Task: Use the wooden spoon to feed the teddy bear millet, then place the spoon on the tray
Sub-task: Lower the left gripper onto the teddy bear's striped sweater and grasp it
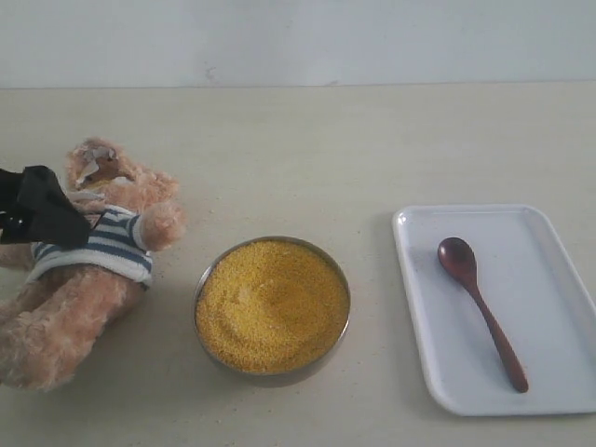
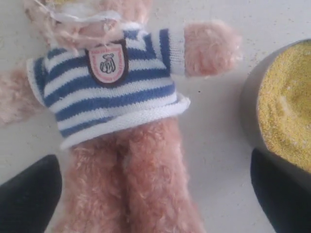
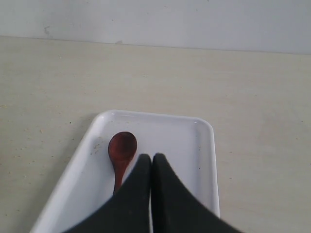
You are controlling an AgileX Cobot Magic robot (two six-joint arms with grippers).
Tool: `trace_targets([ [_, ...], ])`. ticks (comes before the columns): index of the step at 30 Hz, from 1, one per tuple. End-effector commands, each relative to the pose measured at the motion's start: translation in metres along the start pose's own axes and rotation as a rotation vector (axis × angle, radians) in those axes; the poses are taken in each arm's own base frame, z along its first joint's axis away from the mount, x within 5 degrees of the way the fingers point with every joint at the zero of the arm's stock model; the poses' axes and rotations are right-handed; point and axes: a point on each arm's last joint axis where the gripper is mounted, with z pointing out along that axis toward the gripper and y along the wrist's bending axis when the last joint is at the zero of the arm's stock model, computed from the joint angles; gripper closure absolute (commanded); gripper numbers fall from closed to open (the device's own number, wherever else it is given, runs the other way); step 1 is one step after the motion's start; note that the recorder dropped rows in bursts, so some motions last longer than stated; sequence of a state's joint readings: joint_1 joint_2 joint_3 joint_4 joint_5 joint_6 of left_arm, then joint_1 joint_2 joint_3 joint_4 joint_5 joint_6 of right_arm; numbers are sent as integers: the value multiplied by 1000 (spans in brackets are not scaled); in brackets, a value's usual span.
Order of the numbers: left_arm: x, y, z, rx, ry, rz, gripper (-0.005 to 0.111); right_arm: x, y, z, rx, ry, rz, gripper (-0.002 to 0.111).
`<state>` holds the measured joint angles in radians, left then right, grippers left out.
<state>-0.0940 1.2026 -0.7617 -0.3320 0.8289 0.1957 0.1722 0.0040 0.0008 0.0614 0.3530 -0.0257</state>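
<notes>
Surface [image 1: 298, 140]: pale and matt, carrying every item listed.
Teddy bear [image 1: 88, 270]: lying face up at the left, striped shirt and badge uppermost, one arm stretched toward the bowl.
Millet [image 1: 272, 303]: fills a round metal bowl [image 1: 275, 376] in the middle, just beside the bear. A few loose grains appear to speckle the surface near the bear.
Tray [image 1: 549, 233]: at the right, apart from the bowl.
Wooden spoon [image 1: 480, 307]: flat inside the tray, bowl end toward the far rim, touched by nothing.
Left tool [image 2: 153, 184]: poised over the bear, fingers spread wide on either side of the legs, holding nothing.
Right tool [image 3: 150, 158]: held back short of the tray, fingers pressed together and empty. It hides part of the handle in its own camera.
Step in hand, by my judgement: the spoon either awaits pickup or is already back on the tray. The stray grains lean toward the latter, though I cannot be sure.
Next move, if feeding remains: the right tool must part its fingers, descend squarely over the slim handle and close on it before any scoop.
</notes>
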Motion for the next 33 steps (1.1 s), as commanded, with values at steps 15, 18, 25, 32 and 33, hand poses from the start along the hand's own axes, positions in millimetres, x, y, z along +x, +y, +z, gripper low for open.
trace_targets([
  [15,-7,18,89,-60,212,-87,-3,-1,0,0,2,-10,-7,109],
  [18,-5,20,96,-63,236,-92,-3,-1,0,0,2,-10,-7,109],
  [25,-1,23,111,-68,298,-105,-3,-1,0,0,2,-10,-7,109],
  [32,-11,21,101,-64,315,-49,-3,-1,0,0,2,-10,-7,109],
  [33,-12,20,99,-60,324,-47,-3,-1,0,0,2,-10,-7,109],
])
